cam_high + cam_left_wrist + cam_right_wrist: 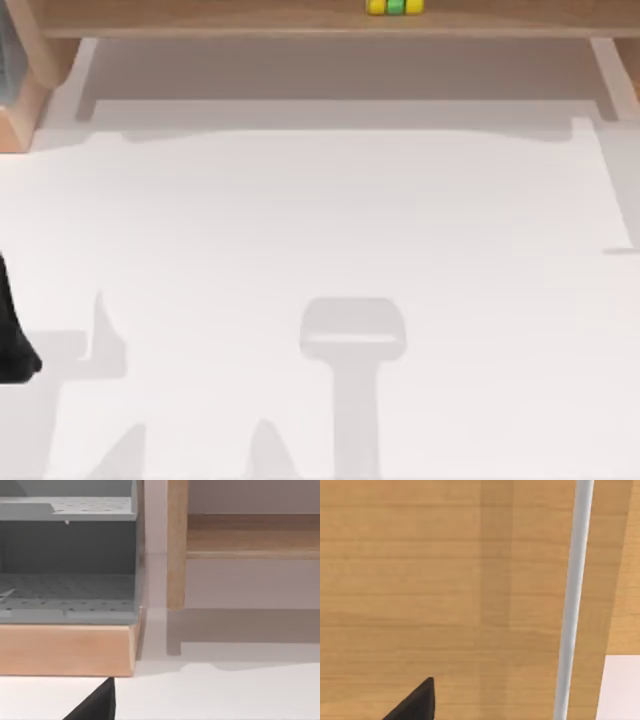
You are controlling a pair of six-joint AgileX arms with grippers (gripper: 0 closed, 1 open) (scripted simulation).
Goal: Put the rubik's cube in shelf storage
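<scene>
One rubik's cube sits on the shelf storage board at the top view's upper edge; your left arm waits mid-left, jaw state unreadable.

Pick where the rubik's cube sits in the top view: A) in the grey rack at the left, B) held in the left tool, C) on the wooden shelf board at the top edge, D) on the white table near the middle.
C: the rubik's cube rests on the shelf storage board.
</scene>
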